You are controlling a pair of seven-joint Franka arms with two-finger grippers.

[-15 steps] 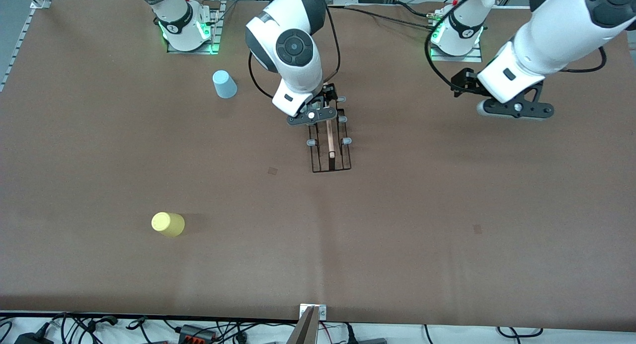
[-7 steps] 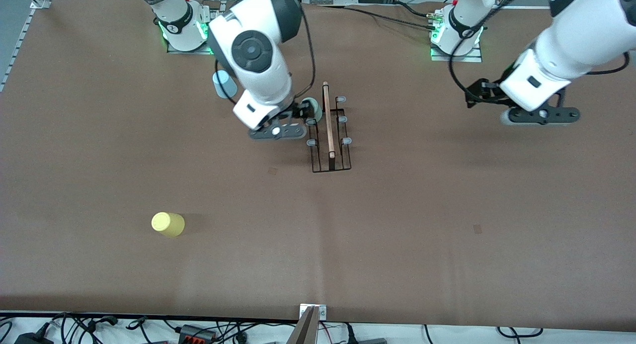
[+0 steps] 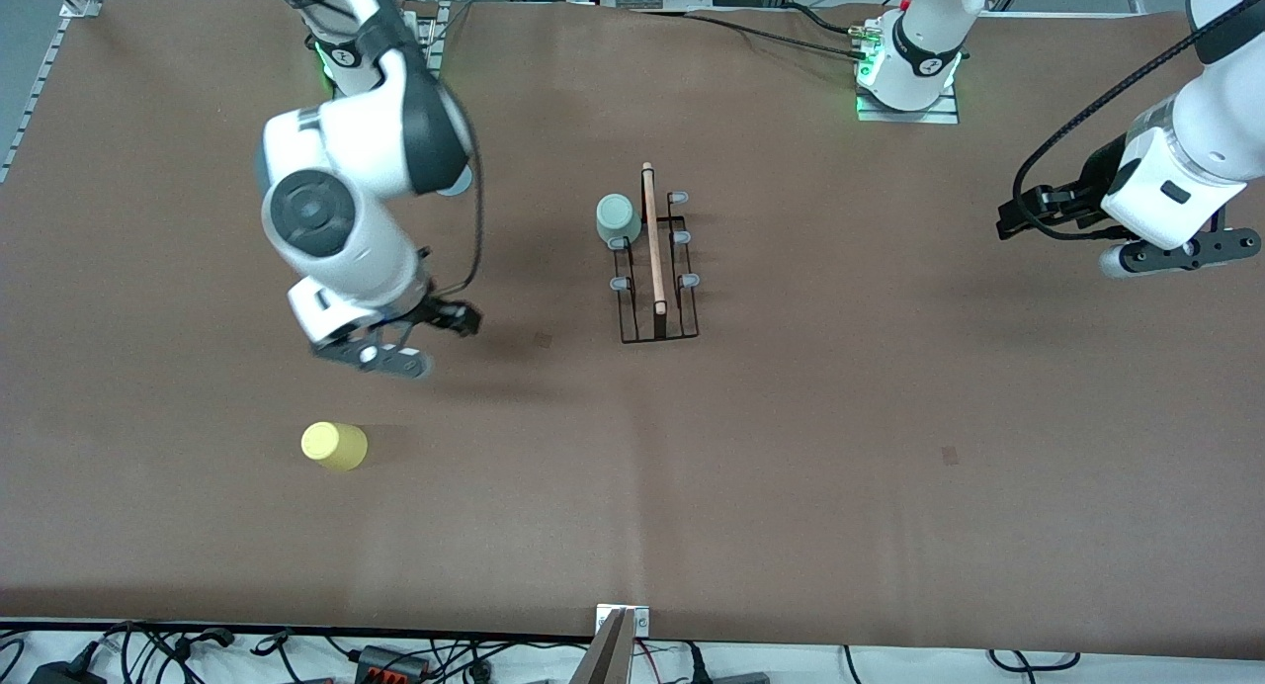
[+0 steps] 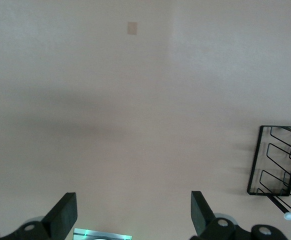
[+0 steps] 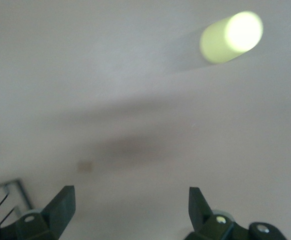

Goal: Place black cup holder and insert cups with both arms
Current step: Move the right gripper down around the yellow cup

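The black cup holder [image 3: 656,313] stands mid-table with its wooden rod handle along the top; it also shows in the left wrist view [image 4: 276,161]. A pale grey-green cup [image 3: 615,218] sits upside down on one of its prongs. The yellow cup [image 3: 334,446] [image 5: 231,37] stands upside down nearer the front camera, toward the right arm's end. My right gripper [image 3: 383,358] [image 5: 130,201] hangs open and empty over bare table between holder and yellow cup. My left gripper [image 3: 1176,261] [image 4: 133,206] hangs open and empty over the left arm's end. The right arm's elbow hides the light blue cup.
Both arm bases [image 3: 371,66] [image 3: 909,71] stand along the table's edge farthest from the front camera. Two small dark patches [image 3: 543,339] [image 3: 950,455] mark the brown table. A metal bracket [image 3: 623,620] and cables lie at the edge nearest the camera.
My right gripper left the grey-green cup on the holder and swung away toward the yellow cup. My left gripper drifted farther toward its own end of the table.
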